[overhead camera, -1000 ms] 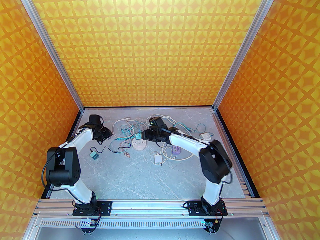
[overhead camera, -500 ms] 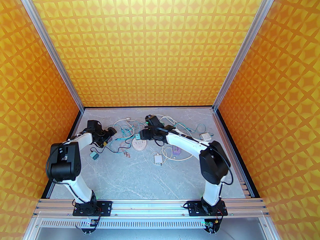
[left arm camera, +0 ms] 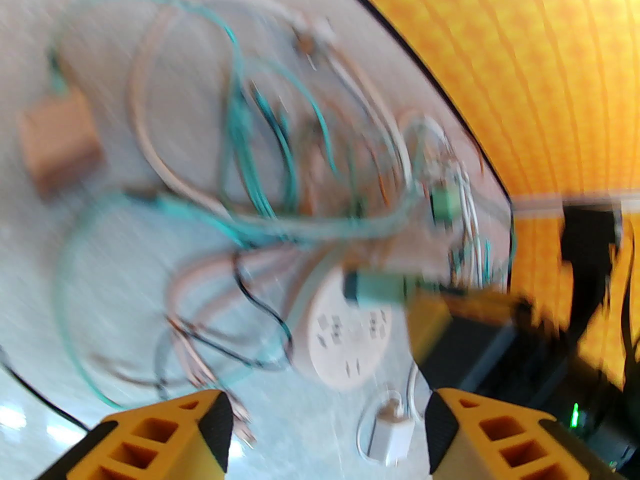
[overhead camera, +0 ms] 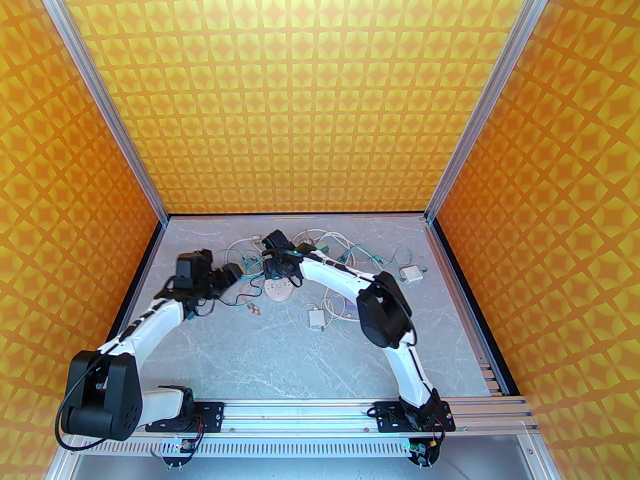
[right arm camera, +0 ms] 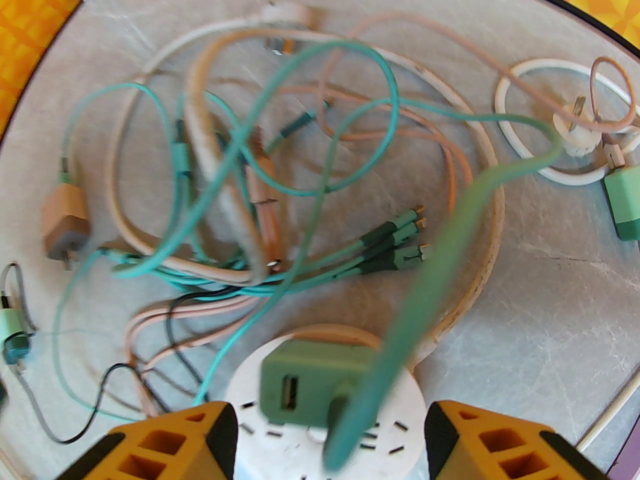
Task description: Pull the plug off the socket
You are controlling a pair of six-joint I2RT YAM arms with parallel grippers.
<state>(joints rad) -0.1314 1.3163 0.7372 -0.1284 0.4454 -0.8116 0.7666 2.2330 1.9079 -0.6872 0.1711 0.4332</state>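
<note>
A green plug (right arm camera: 305, 388) stands in the round white socket (right arm camera: 407, 413), and a green cable (right arm camera: 450, 248) runs up from it. In the right wrist view my right gripper (right arm camera: 327, 438) is open, one yellow finger on each side of the plug with gaps between. From above, the right gripper (overhead camera: 274, 270) hangs over the socket (overhead camera: 279, 293). My left gripper (overhead camera: 234, 273) is just left of the socket and open, holding nothing. The blurred left wrist view shows the left gripper (left arm camera: 330, 428), the socket (left arm camera: 350, 333) and the plug (left arm camera: 377, 288) ahead of it.
A tangle of teal, pink, white and black cables (right arm camera: 240, 193) lies behind and left of the socket. An orange adapter (right arm camera: 65, 218), a light green adapter (right arm camera: 622, 198), a white charger (overhead camera: 316, 318) and a white adapter (overhead camera: 411, 273) lie around. Orange walls enclose the table.
The left arm swung right toward the socket and its gripper opened. The right gripper moved left and now sits over the socket and plug.
</note>
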